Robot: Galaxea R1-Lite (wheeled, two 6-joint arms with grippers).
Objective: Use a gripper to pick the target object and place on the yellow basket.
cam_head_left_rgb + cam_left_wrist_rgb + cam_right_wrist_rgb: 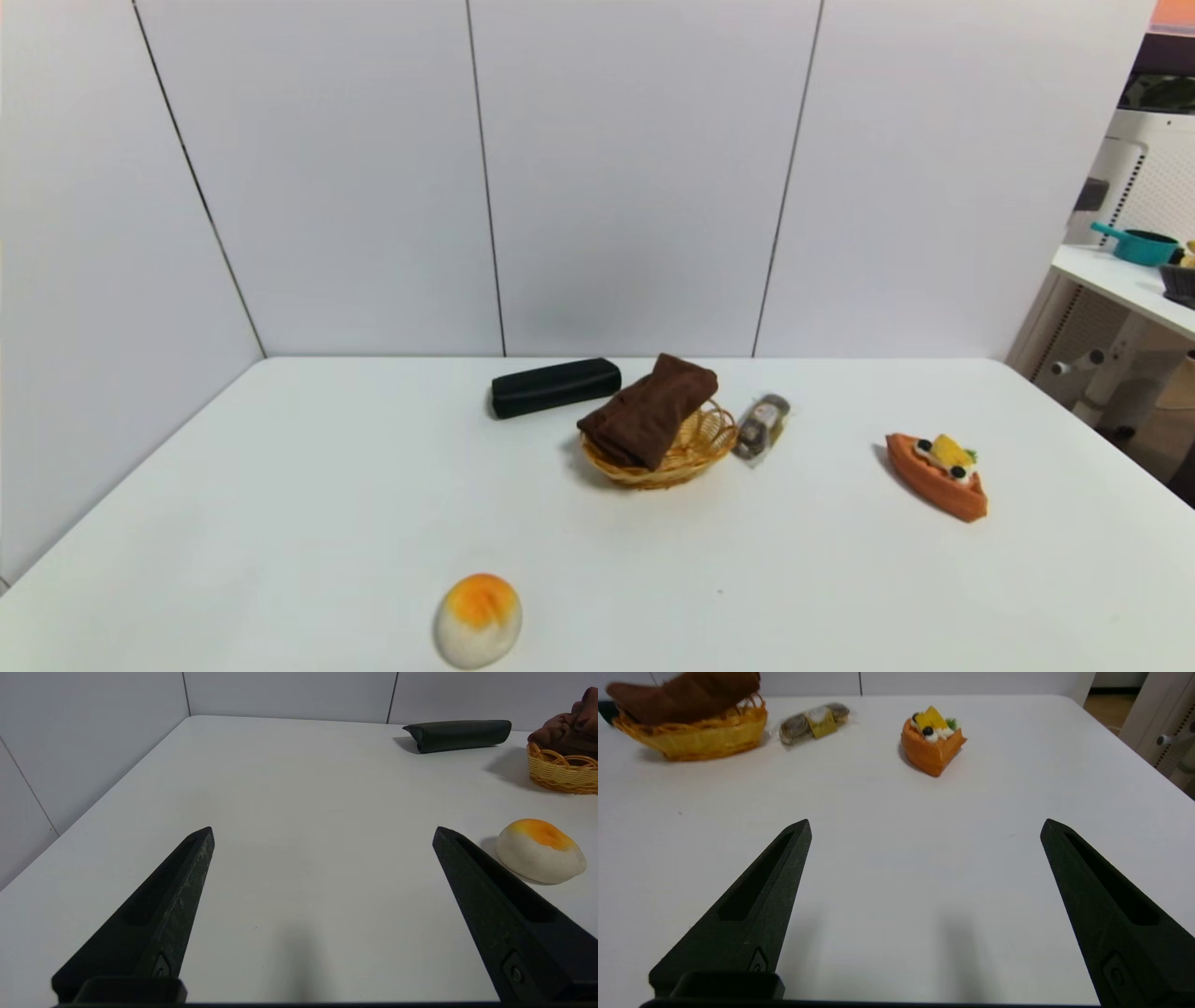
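Observation:
The dark brown folded towel lies across the yellow wicker basket at mid-table, its ends overhanging the rim. The right wrist view shows the towel resting on the basket far from my right gripper, which stands open over bare table near the front edge. My left gripper is open too, low over the near left part of the table, with the basket and towel far off. Neither arm shows in the head view.
A black oblong case lies behind the basket to the left. A wrapped packet sits just right of the basket. An orange boat-shaped toy is farther right. An egg-like white and orange object lies near the front edge.

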